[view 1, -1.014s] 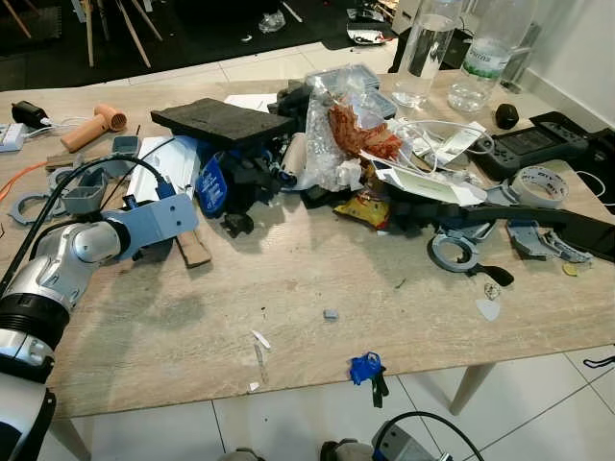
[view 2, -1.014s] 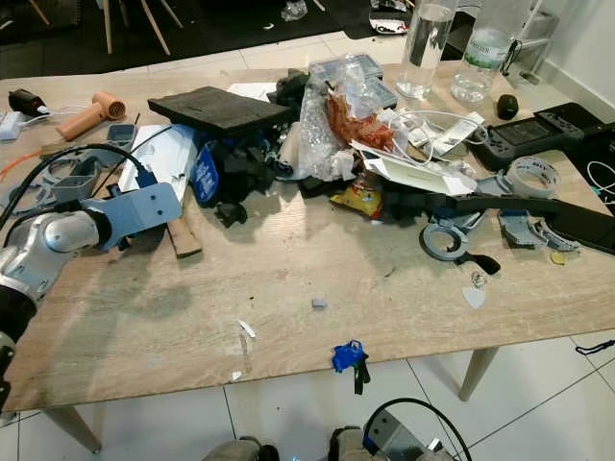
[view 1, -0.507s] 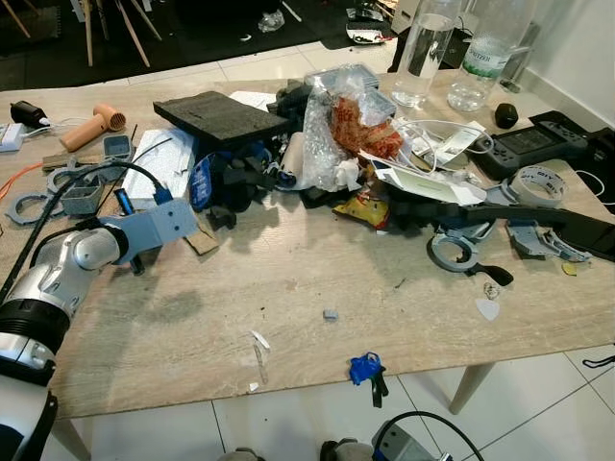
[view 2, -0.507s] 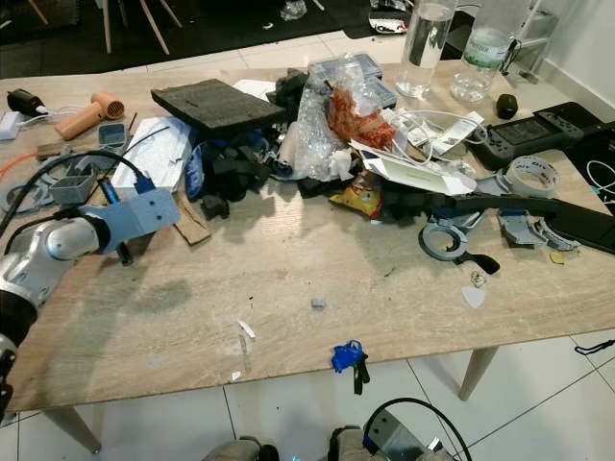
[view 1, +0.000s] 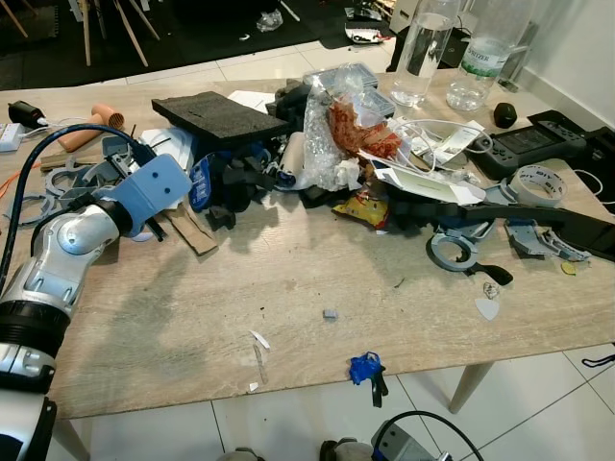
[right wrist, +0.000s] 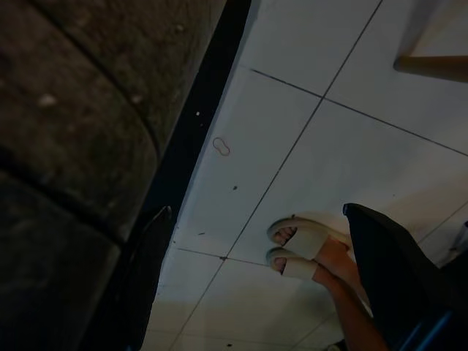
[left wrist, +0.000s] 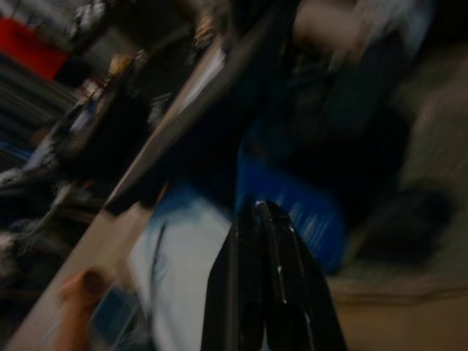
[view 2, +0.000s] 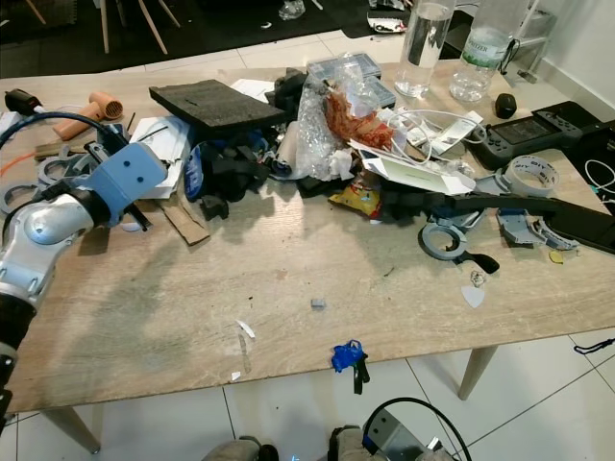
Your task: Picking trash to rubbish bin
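A heap of trash lies across the middle of the wooden table [view 1: 288, 288]: a clear plastic bag with a red wrapper [view 1: 351, 130], a yellow wrapper [view 1: 363, 209], a black foam slab [view 1: 221, 117], a blue packet [view 1: 204, 182] and a white sheet [view 1: 178, 154]. A brown cardboard strip [view 1: 192, 230] lies beside them. My left gripper [left wrist: 262, 208] hangs under its blue wrist mount [view 1: 154, 187], over the white sheet's near edge. Its fingers are pressed together with nothing between them. Small scraps [view 1: 259, 339] lie near the front edge. My right arm hangs low over the floor.
Two clear bottles [view 1: 423, 48] stand at the back right. A tape roll [view 1: 538, 182], a black controller [view 1: 528, 144] and grey plastic rings [view 1: 452, 252] lie at the right. A blue object [view 1: 365, 368] sits at the front edge. A person's sandalled feet [right wrist: 303, 248] stand on the white tiles.
My left arm has risen and swung back to the left, from beside the cardboard strip to the white sheet, and its wrist has tilted up. The cardboard strip has turned slightly.
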Robot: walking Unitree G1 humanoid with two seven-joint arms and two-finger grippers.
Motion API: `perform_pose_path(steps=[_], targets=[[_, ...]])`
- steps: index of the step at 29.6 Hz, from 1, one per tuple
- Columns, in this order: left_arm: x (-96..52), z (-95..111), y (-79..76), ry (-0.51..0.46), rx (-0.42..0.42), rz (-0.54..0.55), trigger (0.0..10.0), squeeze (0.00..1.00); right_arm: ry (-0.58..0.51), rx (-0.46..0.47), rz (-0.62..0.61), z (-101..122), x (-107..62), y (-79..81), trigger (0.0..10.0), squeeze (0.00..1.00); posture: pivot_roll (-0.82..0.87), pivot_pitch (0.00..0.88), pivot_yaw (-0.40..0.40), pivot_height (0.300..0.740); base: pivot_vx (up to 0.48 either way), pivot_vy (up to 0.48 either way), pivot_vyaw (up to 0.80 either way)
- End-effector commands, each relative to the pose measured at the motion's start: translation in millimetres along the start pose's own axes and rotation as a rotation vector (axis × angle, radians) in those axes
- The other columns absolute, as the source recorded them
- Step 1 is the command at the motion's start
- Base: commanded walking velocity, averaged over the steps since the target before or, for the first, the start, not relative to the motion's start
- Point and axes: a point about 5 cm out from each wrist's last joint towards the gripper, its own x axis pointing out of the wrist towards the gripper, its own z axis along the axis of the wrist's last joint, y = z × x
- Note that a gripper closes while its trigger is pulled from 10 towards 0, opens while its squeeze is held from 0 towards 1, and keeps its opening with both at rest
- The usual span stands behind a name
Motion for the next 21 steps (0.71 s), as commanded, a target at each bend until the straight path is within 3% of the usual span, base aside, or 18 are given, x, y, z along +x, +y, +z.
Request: perform_pose_path(steps=[1,10,15,21], targets=[[0.3,8.3,-8.1,-0.066,-0.1,-0.04,10.0,1.0,-0.05,0.006,0.051,13.1,1.3,16.0,10.0,0.0,0.01,0.139,0.023,0.74,0.0,0.0,0.0],[8.3,16.3,-26.7,-0.112,-0.155,-0.021,10.0,1.0,-0.052,0.003,0.051,14.2,1.1,15.7,10.0,0.0,0.01,0.145,0.028,0.74,0.0,0.0,0.0],[20.4,14.7,-58.1,-0.039,-0.107,-0.013,10.0,1.0,-0.049,-0.003,0.052,14.3,1.0,15.0,10.0,0.0,0.02,0.151,0.024,0.74,0.0,0.0,0.0],[31.4,24.1,-74.3,-0.07,-0.196,0.03,10.0,1.0,-0.05,-0.004,0.05,14.4,1.0,14.9,10.0,0.0,0.02,0.151,0.024,0.74,0.0,0.0,0.0]])
